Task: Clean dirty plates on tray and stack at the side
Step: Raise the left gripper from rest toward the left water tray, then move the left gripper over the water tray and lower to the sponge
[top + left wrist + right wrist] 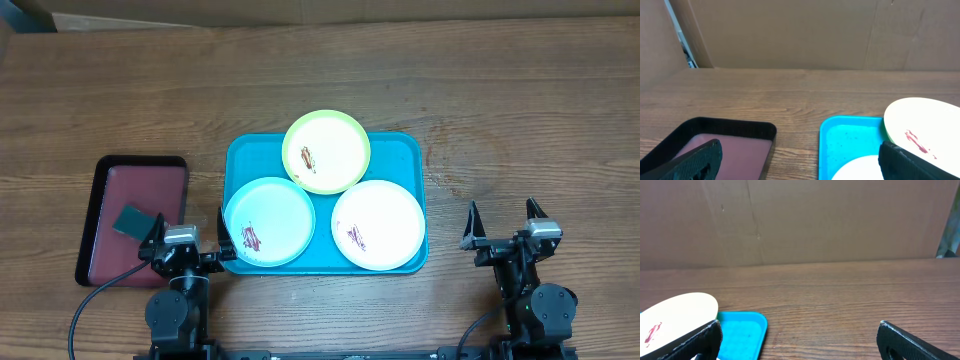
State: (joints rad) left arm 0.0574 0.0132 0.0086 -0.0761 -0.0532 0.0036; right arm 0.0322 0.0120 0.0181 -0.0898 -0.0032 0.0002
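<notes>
left pincer (188,222), right pincer (502,214) agape, empty; wood-grain table (520,90); cardboard wall (790,35) behind; 3 plates (326,150) on tray (403,152)

Open table (520,120) lay right of the tray (402,153); three plates (327,152) filled it, red tray (135,190) flanked left.

We log two matte black arms with rounded joint housings, the left arm (178,305) at seven o'clock overhead and the right arm (542,305) at five o'clock, each with a silver-grey block (180,236) at the wrist. The left gripper (188,228) and right gripper (502,218) carry black fingers (695,160) tapering to points. A thin black cable (95,300) curves off the left base toward eight o'clock.
</notes>
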